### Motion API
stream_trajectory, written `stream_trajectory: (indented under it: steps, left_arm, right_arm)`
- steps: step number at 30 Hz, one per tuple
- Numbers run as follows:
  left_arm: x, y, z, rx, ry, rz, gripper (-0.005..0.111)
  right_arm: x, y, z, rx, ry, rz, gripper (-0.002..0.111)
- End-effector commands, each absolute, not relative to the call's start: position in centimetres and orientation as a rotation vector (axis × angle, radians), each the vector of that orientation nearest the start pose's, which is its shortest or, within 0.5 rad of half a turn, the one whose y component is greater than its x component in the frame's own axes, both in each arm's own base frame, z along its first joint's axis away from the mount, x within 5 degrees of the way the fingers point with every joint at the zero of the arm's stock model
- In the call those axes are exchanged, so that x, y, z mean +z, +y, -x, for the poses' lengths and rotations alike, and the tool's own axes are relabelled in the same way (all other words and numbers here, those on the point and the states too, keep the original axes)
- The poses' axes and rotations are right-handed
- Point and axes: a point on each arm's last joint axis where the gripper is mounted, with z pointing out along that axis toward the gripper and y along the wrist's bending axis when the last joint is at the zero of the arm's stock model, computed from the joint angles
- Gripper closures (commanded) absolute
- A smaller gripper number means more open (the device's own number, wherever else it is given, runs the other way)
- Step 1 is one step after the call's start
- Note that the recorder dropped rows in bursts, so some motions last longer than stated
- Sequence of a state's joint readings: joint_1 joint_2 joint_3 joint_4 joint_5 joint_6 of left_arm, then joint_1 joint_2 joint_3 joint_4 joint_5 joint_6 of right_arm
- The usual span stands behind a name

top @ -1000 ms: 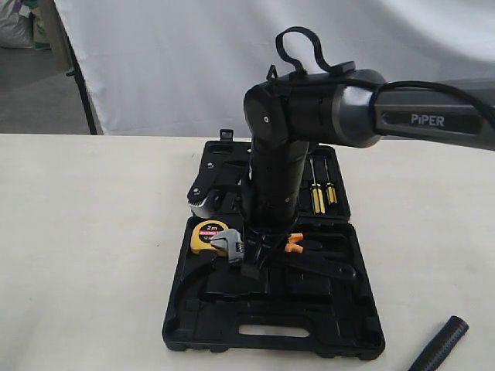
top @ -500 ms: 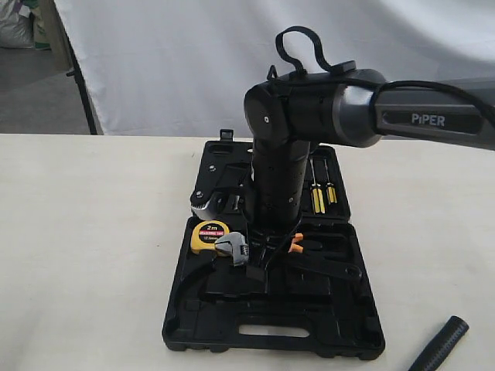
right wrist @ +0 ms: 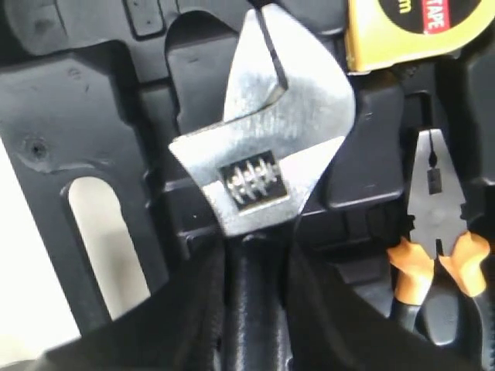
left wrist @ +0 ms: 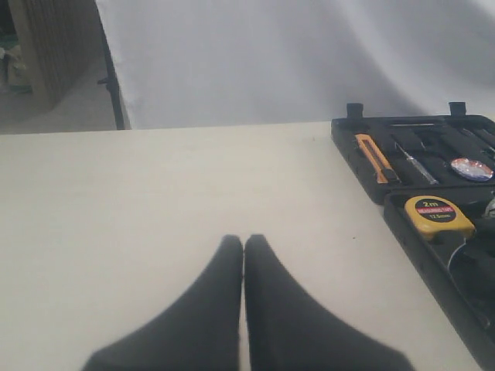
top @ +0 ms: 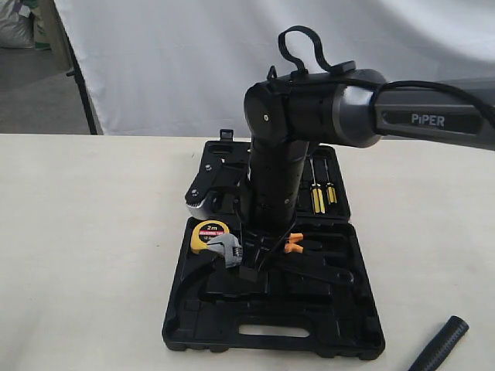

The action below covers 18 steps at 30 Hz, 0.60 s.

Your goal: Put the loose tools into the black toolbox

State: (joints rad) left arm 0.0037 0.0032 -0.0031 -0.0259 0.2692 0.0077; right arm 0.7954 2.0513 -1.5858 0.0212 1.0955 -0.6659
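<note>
- Behind the cream table (top: 85, 255) hung a white sheet (top: 155, 62); grey floor (top: 39, 100) showed to its left.
- Mid-table, the open toolbox (top: 271, 334) lay flat.
- Right fingers (right wrist: 193, 309) gripped the wrench (right wrist: 263, 147) by its handle, its head over the near half, beside the tape measure (top: 210, 232) and pliers (right wrist: 433, 232).
- Left fingers (left wrist: 220, 309) were pressed together over bare table, apart from the box.
- Hammer (top: 441, 344) handle lay on the table off the box's right corner.
</note>
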Motion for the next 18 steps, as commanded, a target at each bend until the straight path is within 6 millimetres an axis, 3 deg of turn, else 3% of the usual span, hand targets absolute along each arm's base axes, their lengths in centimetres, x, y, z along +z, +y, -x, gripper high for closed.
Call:
stream_trajectory:
  steps: [1,18]
  left_arm:
    - [18.87,-0.08,-5.49,-0.029,1.754,0.019,0.106]
    - [18.87,-0.08,-5.49,-0.029,1.754,0.019,0.106]
  right_arm:
    - [19.68,29.83,-28.88,0.078,2.272,2.001,0.109]
    - [19.65,29.66,-28.36,0.116,2.323,2.025,0.109]
